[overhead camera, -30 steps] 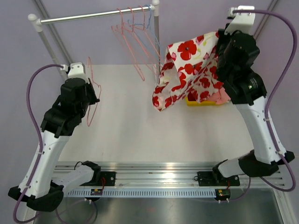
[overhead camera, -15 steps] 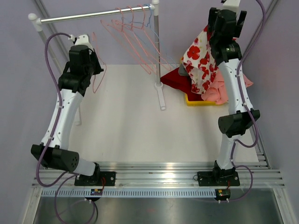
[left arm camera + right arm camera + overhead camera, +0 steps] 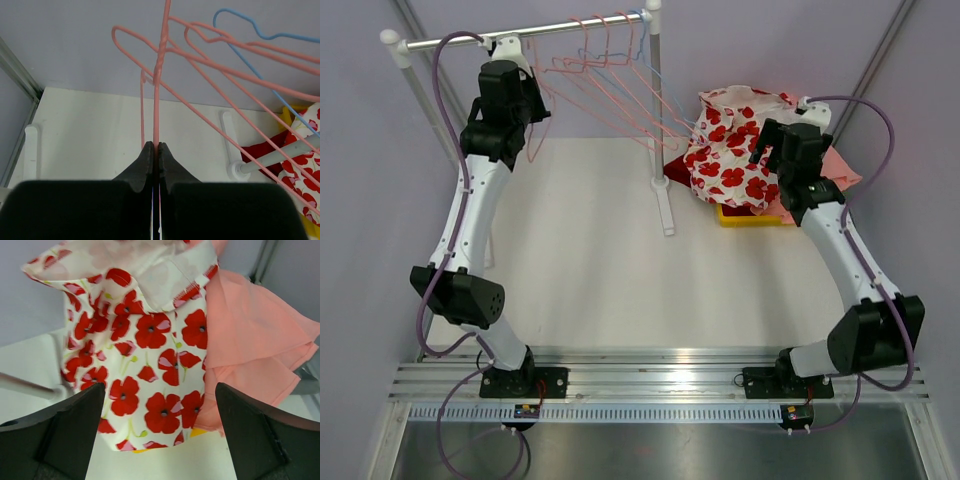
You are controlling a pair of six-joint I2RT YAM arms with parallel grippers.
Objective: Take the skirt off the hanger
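— Where was the skirt [image 3: 145,355]?
— Heaped on pink cloth [image 3: 250,350], below the right gripper [image 3: 160,390], whose fingers stood wide apart.
— And the left gripper [image 3: 156,146]?
— Clamped on a pink hanger [image 3: 159,75] by the rail [image 3: 440,42].

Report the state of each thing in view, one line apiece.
Left gripper, shut on the pink hanger.
Pink hanger, bare.
Right gripper, open, holding nothing.
Poppy skirt, off the hanger, lying heaped.
Rail hangers, hanging bare.
Peach garment, crumpled beside the poppy skirt.
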